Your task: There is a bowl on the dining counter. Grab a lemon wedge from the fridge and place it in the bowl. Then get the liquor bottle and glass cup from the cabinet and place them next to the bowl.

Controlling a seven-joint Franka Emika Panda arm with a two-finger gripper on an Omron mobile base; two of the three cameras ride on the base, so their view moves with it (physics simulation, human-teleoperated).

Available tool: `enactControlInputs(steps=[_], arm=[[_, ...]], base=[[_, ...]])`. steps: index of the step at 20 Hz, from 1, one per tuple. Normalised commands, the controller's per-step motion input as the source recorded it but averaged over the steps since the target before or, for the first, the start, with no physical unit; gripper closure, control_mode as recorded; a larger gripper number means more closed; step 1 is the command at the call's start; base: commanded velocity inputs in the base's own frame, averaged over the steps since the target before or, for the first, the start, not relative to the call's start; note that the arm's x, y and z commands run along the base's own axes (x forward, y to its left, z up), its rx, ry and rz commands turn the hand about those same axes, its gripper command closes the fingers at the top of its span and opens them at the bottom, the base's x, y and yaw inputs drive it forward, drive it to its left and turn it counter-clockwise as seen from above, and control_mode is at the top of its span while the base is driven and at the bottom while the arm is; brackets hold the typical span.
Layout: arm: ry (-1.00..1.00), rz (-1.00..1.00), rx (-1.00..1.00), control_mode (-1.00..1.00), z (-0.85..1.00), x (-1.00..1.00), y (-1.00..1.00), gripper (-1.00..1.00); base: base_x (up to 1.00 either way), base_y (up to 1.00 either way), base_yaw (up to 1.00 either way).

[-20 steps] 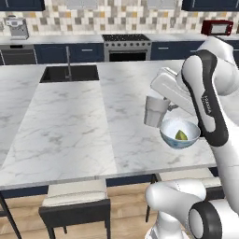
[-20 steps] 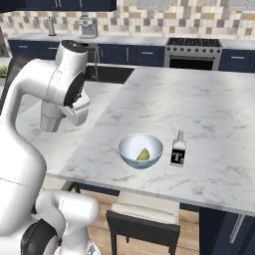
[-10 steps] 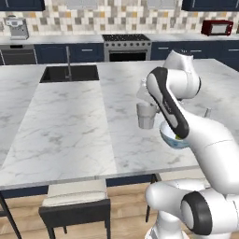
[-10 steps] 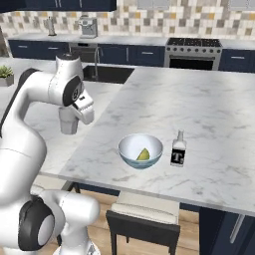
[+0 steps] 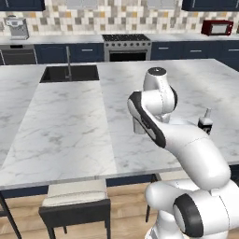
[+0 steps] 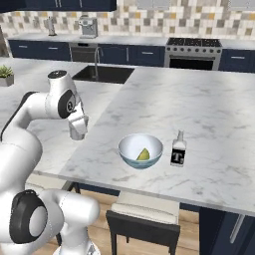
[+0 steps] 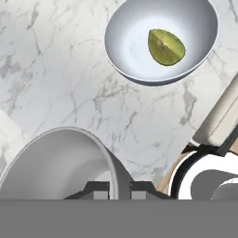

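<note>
glass cup [image 7: 60, 162] — now lower, near counter | bowl [image 6: 140, 150], bottle [image 6: 178, 151] — unmoved

Checkered tile backsplash [image 5: 116, 16], navy base cabinets [image 5: 79, 52], steel range [image 5: 127, 46], wood floor [image 5: 126, 219], dark stool [image 5: 77, 205]

A rendered home kitchen. A large white, grey-veined marble island table [image 6: 199, 114] fills the middle, with a dark inset sink [image 5: 70, 73] and slim faucet [image 5: 68, 61] at its 11 o'clock corner in the left base view. Beyond it run navy base cabinets [image 5: 79, 52] under a marble counter, a steel range with oven [image 5: 127, 47] at 12 o'clock, a checkered tile backsplash [image 5: 116, 18], a red microwave [image 5: 217, 27] at 1 o'clock and a coffee machine [image 5: 17, 28] at 10 o'clock. Cushioned dark stools [image 5: 74, 205] stand on the wood floor [image 5: 126, 219] at the island's near edge.
</note>
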Motion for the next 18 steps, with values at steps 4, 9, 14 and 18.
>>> enactControlInputs(steps=[4,9,14,18], arm=[[-0.1,-0.3,-0.01,-1.0,-0.43,0.14,-0.18,1.0],[-0.12,-0.31,-0.01,-1.0,-0.5,0.16,-0.22,1.0],[-0.05,-0.3,0.0,-1.0,-0.37,0.25,-0.08,1.0],[0.0,-0.28,0.0,-1.0,-0.18,0.38,-0.1,1.0]], base=[[0.0,0.0,0.0],[0.0,0.0,0.0],[0.0,0.0,0.0],[0.0,0.0,0.0]])
